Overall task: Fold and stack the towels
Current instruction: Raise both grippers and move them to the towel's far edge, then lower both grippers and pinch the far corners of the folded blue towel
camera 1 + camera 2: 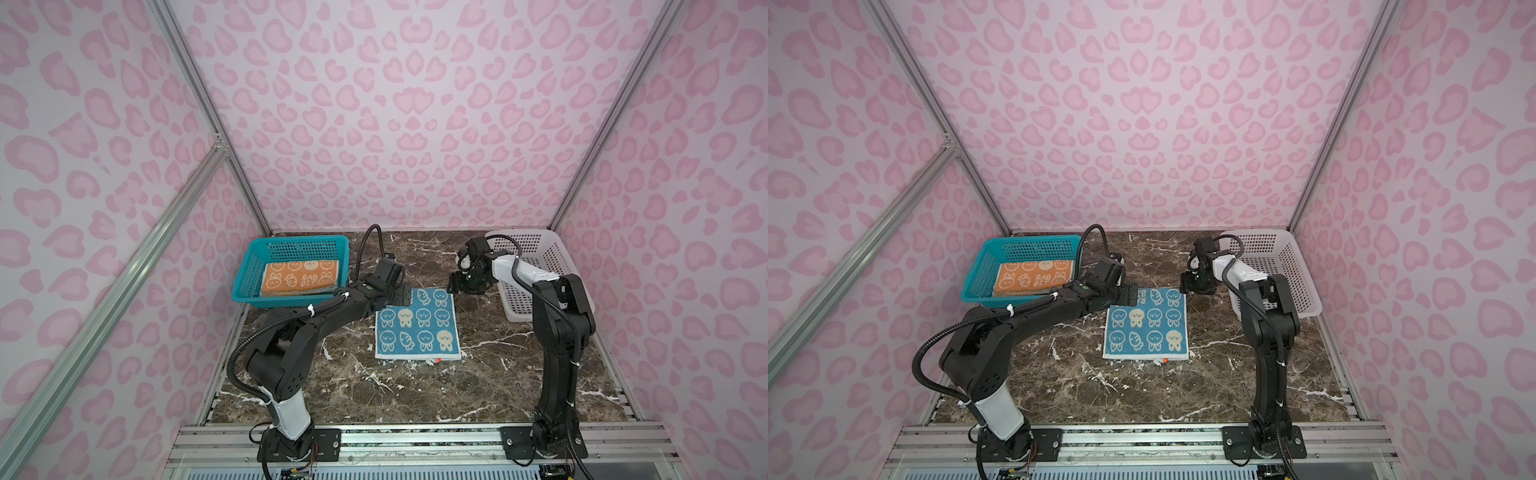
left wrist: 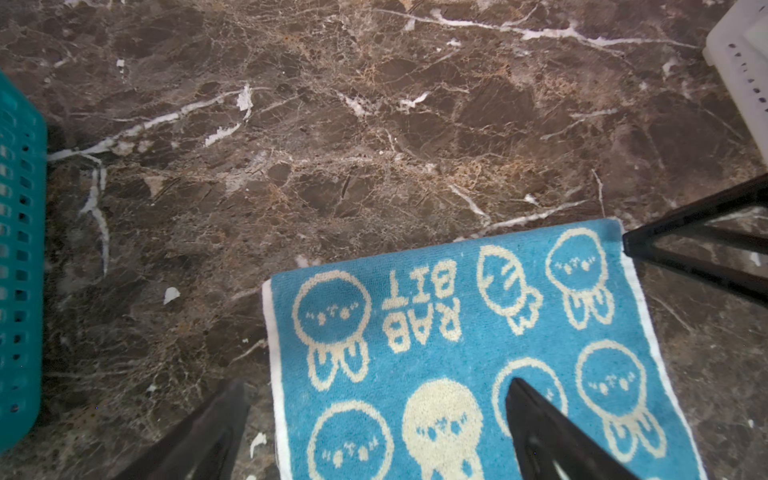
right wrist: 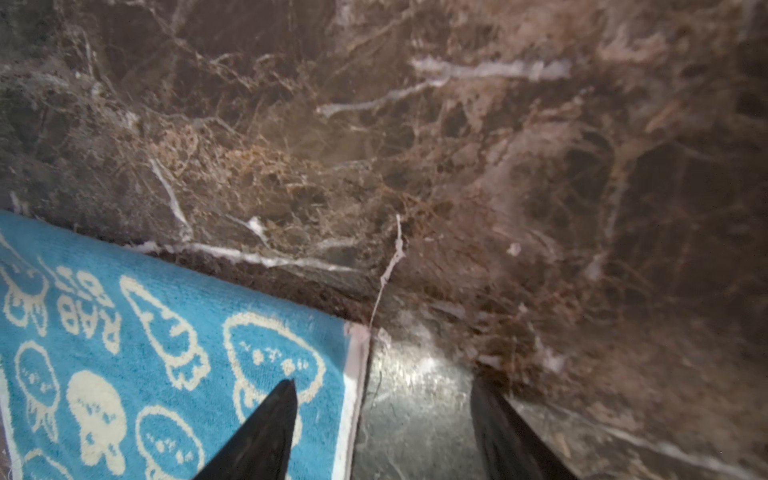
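**On the table [image 1: 415, 399], two claws wait at the far edge of the blue towel [image 1: 417, 328]**

The dark marble top, closed in by pink spotted walls, carries only one loose cloth. The blue towel lies flat and unfolded in the middle, between your two arms. The orange towel [image 1: 299, 279] lies folded in the teal basket [image 1: 291, 240] at the far left. The white basket [image 1: 552, 257] stands at the far right.

What matters for you now is the far edge. It runs left to right, from one claw to the other, and the whole towel lies from there toward the arm bases. The cloth looks nearly square, so no long axis guides you; the far edge does.

The left claw [image 2: 376, 384] is spread wide at the far-left corner, with one finger over bare marble just beside the side hem and the other over the cloth. The right claw [image 3: 384, 380] stands the same way at the far-right corner, the white hem between its fingers. Its jaws are apart and pinch nothing yet. Whether any fingertip touches the cloth, I cannot tell.

Each arm is nearer to its own corner, so I judge that you need no crossing. The fold probably brings the far edge back onto the near one. Pinch both corners before you lift, or the fold may go skew.
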{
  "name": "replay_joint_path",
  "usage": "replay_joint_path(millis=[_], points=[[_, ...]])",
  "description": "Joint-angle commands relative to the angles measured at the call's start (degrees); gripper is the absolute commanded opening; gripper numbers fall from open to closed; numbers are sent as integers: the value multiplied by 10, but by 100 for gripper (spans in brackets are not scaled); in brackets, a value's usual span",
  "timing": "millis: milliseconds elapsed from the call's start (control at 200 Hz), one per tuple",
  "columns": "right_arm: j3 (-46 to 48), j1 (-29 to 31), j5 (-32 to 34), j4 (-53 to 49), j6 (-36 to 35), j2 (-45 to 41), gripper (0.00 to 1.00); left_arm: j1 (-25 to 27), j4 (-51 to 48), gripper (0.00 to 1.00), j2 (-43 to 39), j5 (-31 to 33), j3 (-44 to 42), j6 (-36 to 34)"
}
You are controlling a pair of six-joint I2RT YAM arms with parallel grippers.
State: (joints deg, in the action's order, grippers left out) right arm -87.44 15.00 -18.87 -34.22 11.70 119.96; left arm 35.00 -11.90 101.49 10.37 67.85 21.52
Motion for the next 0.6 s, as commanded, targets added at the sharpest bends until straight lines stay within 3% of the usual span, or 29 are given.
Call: replay_joint_path(millis=[0,595], points=[[-6,1,5,0,-7,15,62,0,-19,98,11,-2,15,7],[-20,16,-7,1,0,46,27,0,-30,98,23,-12,16,18]])
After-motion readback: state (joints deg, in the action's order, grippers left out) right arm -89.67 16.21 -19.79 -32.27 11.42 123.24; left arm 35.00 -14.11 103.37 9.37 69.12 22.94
